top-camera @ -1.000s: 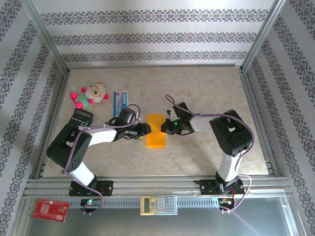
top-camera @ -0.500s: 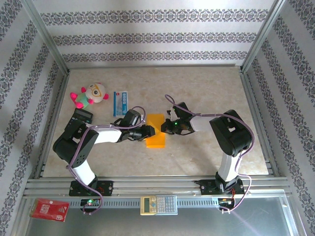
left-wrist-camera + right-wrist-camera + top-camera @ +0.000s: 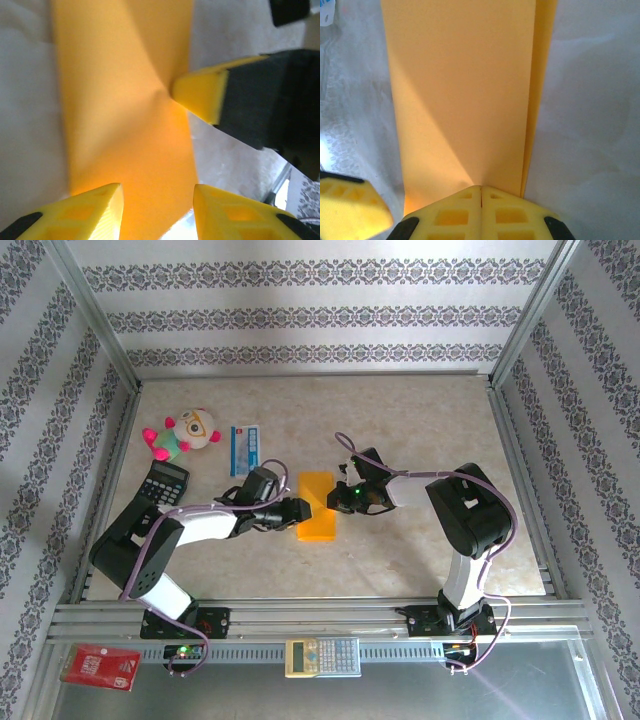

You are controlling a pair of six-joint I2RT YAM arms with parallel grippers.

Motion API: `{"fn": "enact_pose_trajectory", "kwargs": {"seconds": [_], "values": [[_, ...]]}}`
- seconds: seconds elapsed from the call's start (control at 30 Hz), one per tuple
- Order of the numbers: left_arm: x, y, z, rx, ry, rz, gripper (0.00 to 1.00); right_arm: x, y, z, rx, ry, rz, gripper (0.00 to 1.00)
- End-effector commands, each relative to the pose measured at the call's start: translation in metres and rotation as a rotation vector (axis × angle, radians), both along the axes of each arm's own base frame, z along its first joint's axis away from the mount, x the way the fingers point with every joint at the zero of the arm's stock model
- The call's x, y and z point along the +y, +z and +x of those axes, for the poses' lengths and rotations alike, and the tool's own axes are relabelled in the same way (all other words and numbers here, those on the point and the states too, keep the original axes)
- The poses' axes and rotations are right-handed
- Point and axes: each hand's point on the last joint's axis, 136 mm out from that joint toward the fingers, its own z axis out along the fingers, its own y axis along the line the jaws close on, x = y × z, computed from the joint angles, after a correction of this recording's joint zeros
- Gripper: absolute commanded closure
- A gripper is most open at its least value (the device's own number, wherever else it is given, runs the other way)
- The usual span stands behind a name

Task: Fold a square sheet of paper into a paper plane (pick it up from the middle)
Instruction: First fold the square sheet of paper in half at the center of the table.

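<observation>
Touching paper (image 3: 460, 90) edge: right gripper (image 3: 481, 192) (closed); left gripper (image 3: 157, 200) opposite.

From above, the paper (image 3: 318, 505) was partly covered: the left gripper (image 3: 298, 510) hid its 9 o'clock edge and the right gripper (image 3: 338, 498) hid its 3 o'clock edge. The packet's (image 3: 245, 449) print was too small to read. In the left wrist view the paper ran out of frame at 12 and 6 o'clock. The right gripper's body was blurred and cut off at 3 o'clock. In the right wrist view pressed-together fingers (image 3: 450, 215) hid the paper's 6 o'clock end, and the blurred packet was cropped at 11 o'clock.
</observation>
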Motion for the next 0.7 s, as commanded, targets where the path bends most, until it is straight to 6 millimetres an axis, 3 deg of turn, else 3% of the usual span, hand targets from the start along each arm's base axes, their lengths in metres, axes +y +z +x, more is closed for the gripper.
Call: {"fn": "enact_pose_trajectory", "kwargs": {"seconds": [0.0,0.17,0.4,0.53,0.67], "values": [[-0.014,0.007,-0.002,-0.012,-0.023,-0.048,0.57,-0.051,-0.056,-0.030,0.143,-0.060,-0.251,1.00],[-0.004,-0.023,-0.010,0.061,-0.012,0.036,0.58,-0.052,-0.055,-0.031,0.142,-0.059,-0.255,1.00],[0.017,-0.037,-0.024,0.108,-0.010,0.118,0.58,-0.053,-0.055,-0.032,0.143,-0.060,-0.256,1.00],[0.032,-0.017,-0.021,0.047,0.015,0.130,0.57,-0.053,-0.054,-0.032,0.138,-0.059,-0.257,1.00],[0.016,0.010,-0.019,-0.007,-0.012,0.036,0.57,-0.053,-0.055,-0.032,0.140,-0.060,-0.257,1.00]]}}
